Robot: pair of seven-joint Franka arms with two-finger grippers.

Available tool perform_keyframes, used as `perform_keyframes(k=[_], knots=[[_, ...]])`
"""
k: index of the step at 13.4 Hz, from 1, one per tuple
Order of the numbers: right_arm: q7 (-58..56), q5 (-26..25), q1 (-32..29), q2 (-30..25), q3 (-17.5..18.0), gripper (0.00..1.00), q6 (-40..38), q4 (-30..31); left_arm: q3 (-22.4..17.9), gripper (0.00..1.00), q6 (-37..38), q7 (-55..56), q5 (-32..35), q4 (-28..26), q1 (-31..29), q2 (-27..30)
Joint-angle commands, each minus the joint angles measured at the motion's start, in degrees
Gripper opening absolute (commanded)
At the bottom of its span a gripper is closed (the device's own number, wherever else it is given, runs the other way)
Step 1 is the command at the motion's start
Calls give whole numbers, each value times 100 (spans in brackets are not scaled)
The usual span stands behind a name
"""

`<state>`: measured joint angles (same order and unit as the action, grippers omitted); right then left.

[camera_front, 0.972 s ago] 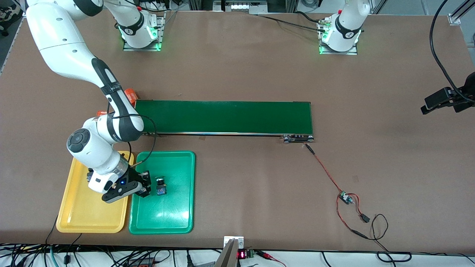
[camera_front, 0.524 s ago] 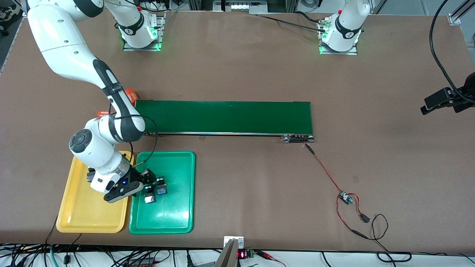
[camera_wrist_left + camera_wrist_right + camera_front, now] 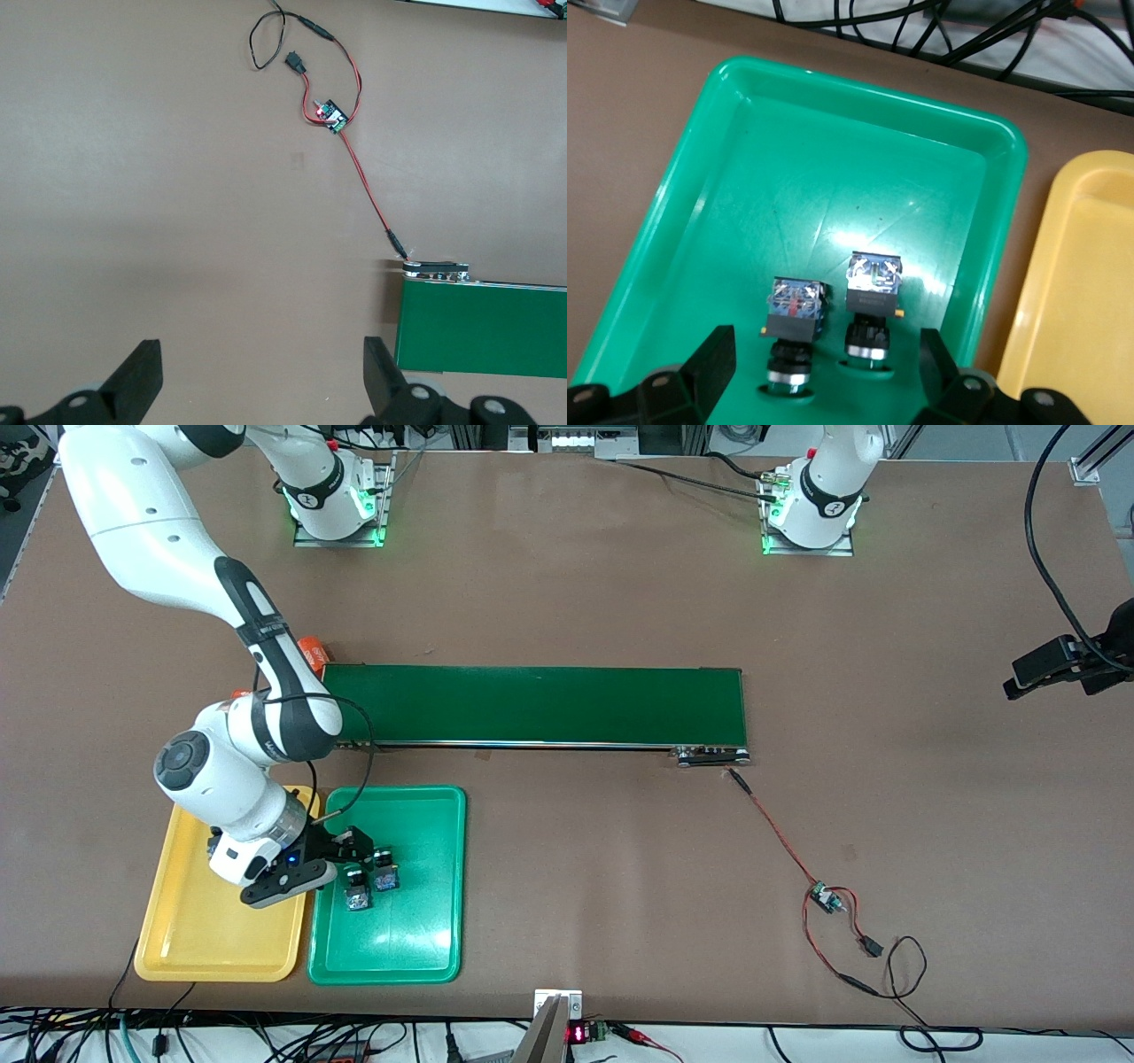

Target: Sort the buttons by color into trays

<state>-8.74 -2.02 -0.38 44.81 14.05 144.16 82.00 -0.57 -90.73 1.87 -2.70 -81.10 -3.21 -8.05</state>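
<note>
Right gripper (image 3: 347, 856) spread wide over the bright green plastic tray (image 3: 425, 957), holding nothing.
Two black-bodied push-button switches (image 3: 873, 305) lie side by side in that tray, free between its fingers; left gripper (image 3: 257, 390) waits open over bare table.

Two buttons (image 3: 370, 884) side by side crowd green tray (image 3: 425, 948) middle; tray's camera-side half bare.

Two buttons (image 3: 369, 884) lie side by side in one tray (image 3: 416, 948), which sits beside the other tray (image 3: 199, 948), both nearer the camera than the conveyor belt (image 3: 540, 704).
</note>
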Motion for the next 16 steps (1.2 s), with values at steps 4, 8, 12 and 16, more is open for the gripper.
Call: perform_keyframes(k=[4,8,12,16], knots=[[486,175,-67,-1210,1,92,-2028,44,49,100,12,-116,-46,-46,40,102],[1128,176,-199,-1966,-16,95,-3338,35,84,100,-59,-125,-72,-64,40,67],[1155,176,-472,-2757,-86,95,-4543,53,84,100,-59,-125,-55,-55,40,67],[1295,176,-455,-3486,-446,99,-5187,298,84,100,-59,-116,-55,-55,40,67]])
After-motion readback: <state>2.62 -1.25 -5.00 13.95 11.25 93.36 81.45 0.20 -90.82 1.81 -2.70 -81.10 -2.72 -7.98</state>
